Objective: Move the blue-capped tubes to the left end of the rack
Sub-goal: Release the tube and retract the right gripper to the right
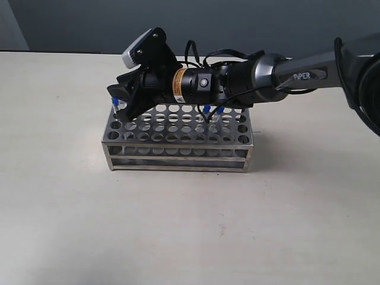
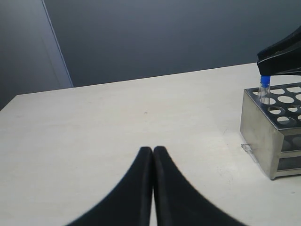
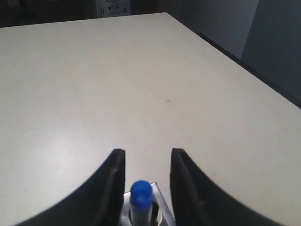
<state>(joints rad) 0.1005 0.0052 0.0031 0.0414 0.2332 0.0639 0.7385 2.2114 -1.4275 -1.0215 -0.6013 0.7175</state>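
right end effector spread around a tube at the rack's left end

the pale worktop (image 1: 178,225) carried the rack (image 1: 178,149), a long steel frame whose top plate was punched with rows of round holes. the right arm (image 1: 261,71) came in from beyond the rack's right end and stretched along above its top plate, so that its wrist sat over the rack's left half.

the right end effector (image 3: 147,152) hung over the rack's left end with its two dark fingers (image 3: 110,188) spread. one blue-capped tube (image 3: 141,193) stood between them, with a clear gap on each side of its cap in the right wrist view, so the fingers were not pinching it there. that tube stood about upright in a hole by a corner of the rack's left end, on the side of the rack away from the exterior camera. its blue cap rose above the top plate, just under the tip of the end effector.

the left end effector (image 2: 153,149) was well off the rack's left end, above bare worktop. its fingers were pressed together along their length, with nothing between them.

two more blue-capped tubes (image 1: 206,110) (image 1: 219,111) stood next to each other in holes right of the rack's middle, in its middle rows. both leaned a little and sat just below the arm's body. only these three tubes could be made out, and the arm hid part of the rack's rear rows.
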